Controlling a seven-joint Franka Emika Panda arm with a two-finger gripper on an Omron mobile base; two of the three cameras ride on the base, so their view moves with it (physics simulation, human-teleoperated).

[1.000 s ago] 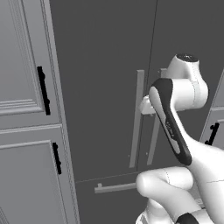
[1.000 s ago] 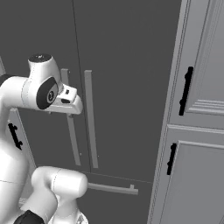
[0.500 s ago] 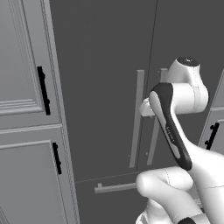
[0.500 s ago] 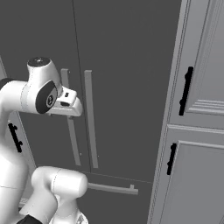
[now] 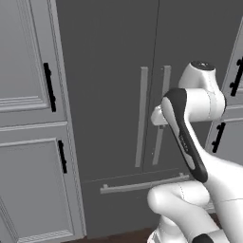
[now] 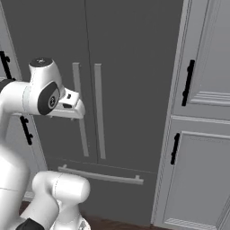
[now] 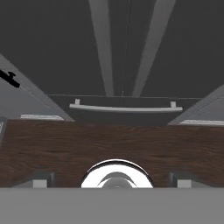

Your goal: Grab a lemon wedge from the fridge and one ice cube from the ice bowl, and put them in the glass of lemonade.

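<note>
The fridge (image 5: 114,71) (image 6: 130,49) stands straight ahead with both doors shut. Its two long pale bar handles (image 5: 141,116) (image 6: 99,112) run side by side at the centre seam. My gripper (image 6: 75,110) hangs just in front of those handles, at about their mid height, touching nothing. In the hand view the gripper (image 7: 112,180) looks down at the fridge's lower drawer handle (image 7: 124,108), and its fingertips (image 7: 41,179) stand wide apart, open and empty. The lemon wedge, the ice cube, the ice bowl and the glass of lemonade are out of view.
Panelled grey cabinets with short black handles flank the fridge on the left (image 5: 28,95) and on the right (image 6: 202,90). A dark wooden floor (image 7: 65,140) lies below the hand. The drawer's bar handle (image 5: 142,182) runs low across the fridge.
The arm's upper joint and hand have shifted only slightly in front of the handles. The fridge doors stay shut and the jaws stay wide.
</note>
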